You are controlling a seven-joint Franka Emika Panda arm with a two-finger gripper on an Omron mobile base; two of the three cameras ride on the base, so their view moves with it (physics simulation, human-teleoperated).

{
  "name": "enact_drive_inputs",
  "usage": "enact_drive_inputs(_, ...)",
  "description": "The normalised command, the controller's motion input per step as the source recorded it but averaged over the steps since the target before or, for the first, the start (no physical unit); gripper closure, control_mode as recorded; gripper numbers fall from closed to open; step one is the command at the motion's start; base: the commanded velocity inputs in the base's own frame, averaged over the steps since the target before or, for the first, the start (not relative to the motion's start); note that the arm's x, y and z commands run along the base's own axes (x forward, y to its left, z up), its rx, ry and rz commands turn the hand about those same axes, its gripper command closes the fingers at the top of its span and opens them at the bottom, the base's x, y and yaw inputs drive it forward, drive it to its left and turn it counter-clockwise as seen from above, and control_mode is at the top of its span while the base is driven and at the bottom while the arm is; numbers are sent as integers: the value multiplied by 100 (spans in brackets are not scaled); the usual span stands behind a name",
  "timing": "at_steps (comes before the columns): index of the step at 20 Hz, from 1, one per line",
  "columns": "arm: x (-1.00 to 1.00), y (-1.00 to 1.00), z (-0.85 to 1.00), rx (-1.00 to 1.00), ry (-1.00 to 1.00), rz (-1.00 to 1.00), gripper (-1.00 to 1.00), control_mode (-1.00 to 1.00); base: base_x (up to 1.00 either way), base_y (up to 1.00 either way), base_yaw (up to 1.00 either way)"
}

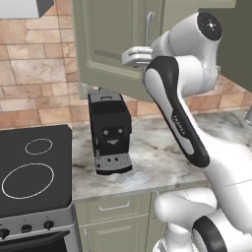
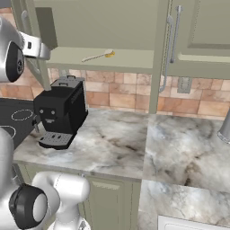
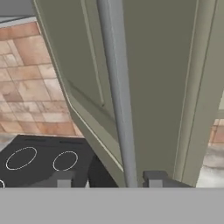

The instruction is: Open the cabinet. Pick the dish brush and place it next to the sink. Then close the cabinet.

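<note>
On the left sits the stove [image 1: 29,167], and just beside it on the worktop [image 2: 112,139] stands a coffee machine [image 1: 109,133], under the cabinet [image 2: 103,18]. The left door [image 1: 113,44] is swung well out over the machine. The gripper [image 3: 109,179] is at this door's handle [image 3: 116,87]: in the hand view the bar runs up between the two fingertips [image 3: 63,178], and the jaws stand spread on either side of it, pinching nothing.

Further right, the inside lies open. The brush [image 2: 96,56] rests flat on the shelf [image 2: 130,58], near its front edge, with its yellowish head pointing right. It is untouched and well apart from the gripper. To the right of it the right door [image 2: 158,54] shows edge-on, so it looks to be open too.

My reading is that the opening step is as good as done and the pick comes next. That calls for drawing the jaws back off the bar without dragging the door, then swinging right and in over the shelf. The jaws should come down across the thin handle of the brush and not its head. The coffee machine below and the door at the left leave the arm little room, so the path in should stay high and clear of both. The placing by the sink and the closing of the doors are not yet begun
</note>
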Motion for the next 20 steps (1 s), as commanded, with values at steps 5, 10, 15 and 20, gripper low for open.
enact_drive_inputs(5,-55,-17,3,8,-3,0,-100,-100,0,0,0)
enact_drive_inputs(10,-60,-26,12,14,0,0,-100,-100,0,0,0)
enact_drive_inputs(15,-30,-50,11,11,0,1,-100,-100,0,0,0)
enact_drive_inputs(20,-6,-62,0,6,0,0,-100,-100,0,0,0)
